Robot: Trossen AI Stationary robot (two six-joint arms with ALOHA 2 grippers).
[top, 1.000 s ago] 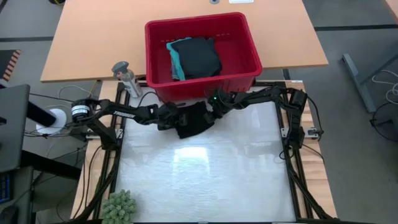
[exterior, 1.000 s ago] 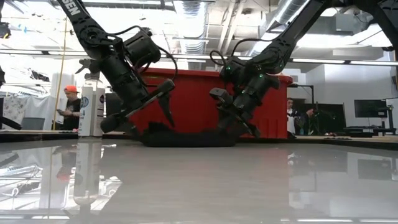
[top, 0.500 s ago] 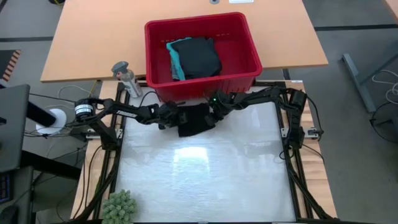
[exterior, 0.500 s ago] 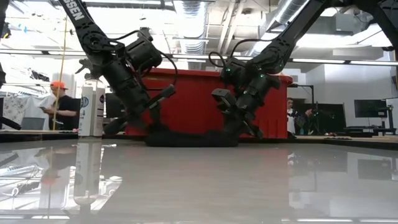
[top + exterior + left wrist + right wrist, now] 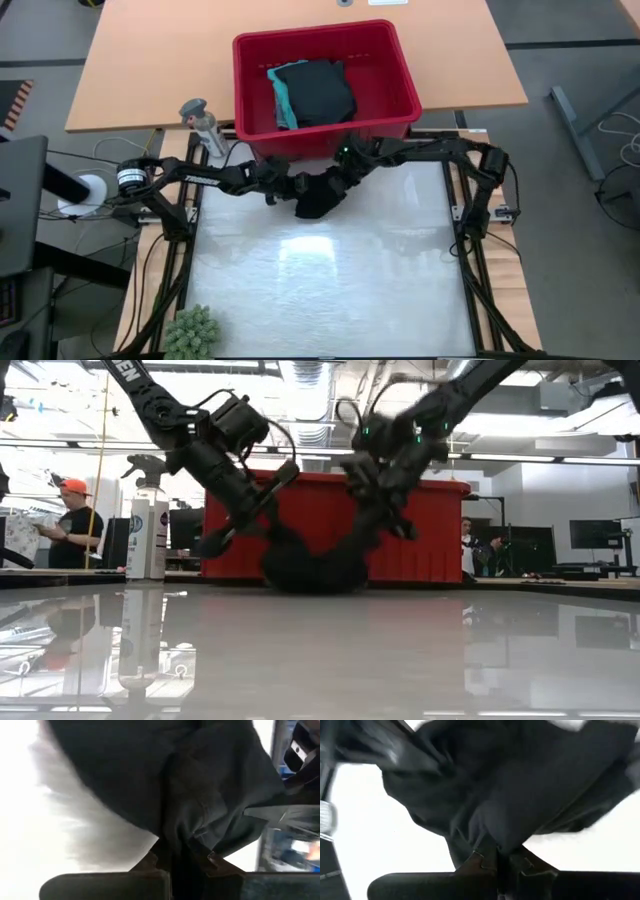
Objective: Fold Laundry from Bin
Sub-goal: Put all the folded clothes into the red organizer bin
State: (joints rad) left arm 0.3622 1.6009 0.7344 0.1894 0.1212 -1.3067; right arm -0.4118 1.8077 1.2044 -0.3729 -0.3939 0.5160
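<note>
while both claws pinch the same black cloth (image 5: 320,193), it hangs in a bunch between them, just in front of the red bin (image 5: 400,70). the left claw (image 5: 285,183) has its fingers pressed onto one edge of the cloth. the right claw (image 5: 338,176) has its fingers pressed onto the other edge. the two claws are close together, so the cloth sags down under them and its bottom seems to touch the white table (image 5: 330,290).

what could go wrong? the cloth may slip out if one claw pulls harder than the other, because each claw holds only a small bit of it. the cloth is bunched, so it may land in a lump and not flat. both claws are right next to the bin wall and could bump it.

the view from above shows more laundry (image 5: 312,92) inside the bin, black on top with a bright blue-green piece beside it. the low view cannot see into the bin, but it shows that the claws are lifted off the table. it also shows a spray bottle (image 5: 146,520) and a person (image 5: 68,525) far behind the left claw. the wrist views show the cloth caught tight between each claw's fingers.
</note>
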